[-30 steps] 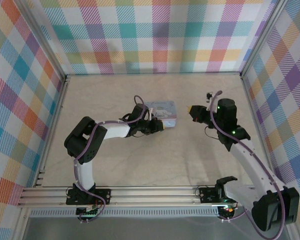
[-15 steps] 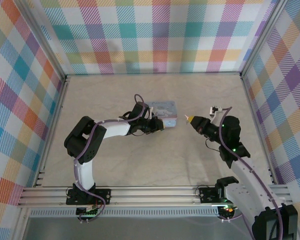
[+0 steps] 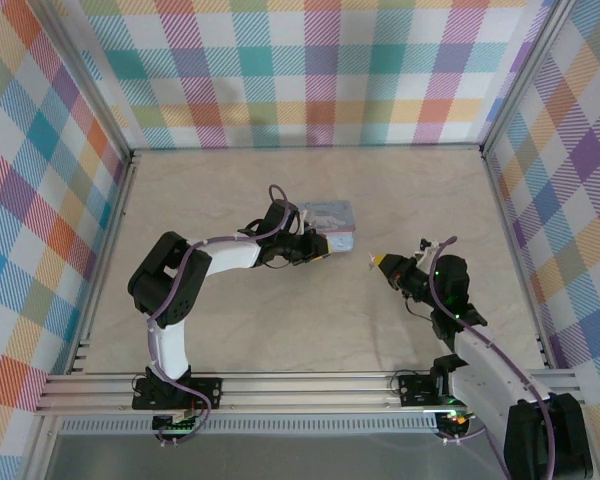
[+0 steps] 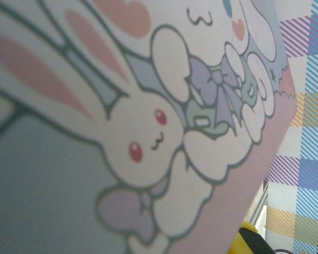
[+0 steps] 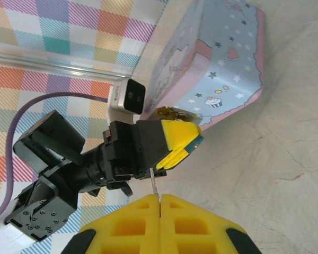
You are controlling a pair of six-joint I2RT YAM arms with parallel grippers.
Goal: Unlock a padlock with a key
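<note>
Right hand (image 5: 160,201) pinches a thin silver key (image 5: 155,185), blade forward, apart from the small brassy padlock (image 5: 172,112) at the rim of the pale blue cartoon-printed tin (image 5: 222,63). The left hand (image 5: 175,142) sits just beside the lock — it is closed on something. Line the blade up with the keyway before advancing — slowly.

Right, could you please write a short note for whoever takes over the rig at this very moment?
The right tool is shut on the key, with its thin blade sticking out towards the tin.
The left tool sits at the tin's rim, right beside the small padlock. It is shut on something.
Done: the key is in hand and aimed roughly at the padlock, but apart from it.
Left: bring the blade to the keyhole, insert it and turn, probably with the left tool steadying things.
</note>
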